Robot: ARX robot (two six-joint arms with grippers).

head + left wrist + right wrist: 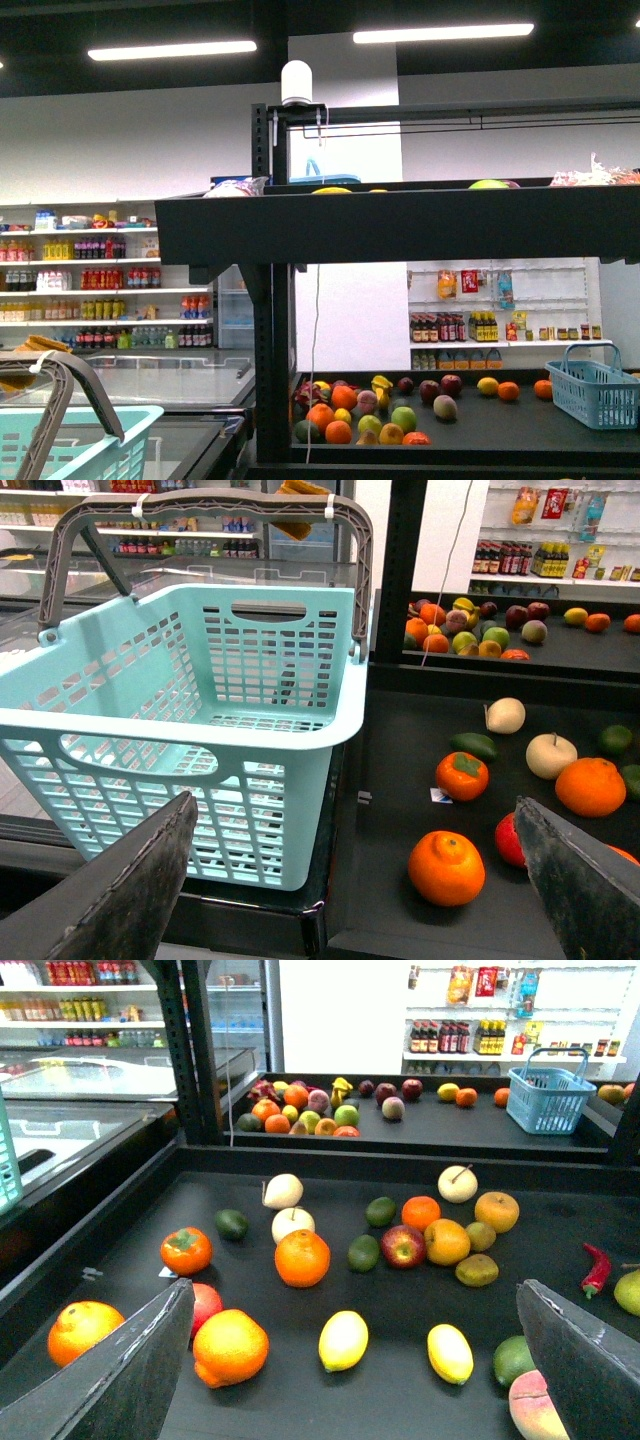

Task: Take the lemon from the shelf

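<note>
Two yellow lemons lie on the black shelf tray (pixel 400 1400) in the right wrist view: one lemon (pixel 343 1340) and a second lemon (pixel 450 1353) beside it. My right gripper (pixel 350 1360) is open and empty, hovering above them with both lemons between its fingers. My left gripper (pixel 355 880) is open and empty, over the edge between a teal basket (pixel 200 710) and the tray, near an orange (pixel 446 867). The front view shows the black tiered shelf (pixel 400 225); neither arm shows there.
Oranges (pixel 302 1257), apples (pixel 403 1246), a persimmon (pixel 186 1250), limes and a red chili (pixel 596 1268) crowd the tray. A blue basket (pixel 550 1095) sits on the far tray with more fruit. A glass-topped freezer (pixel 160 385) stands left of the shelf.
</note>
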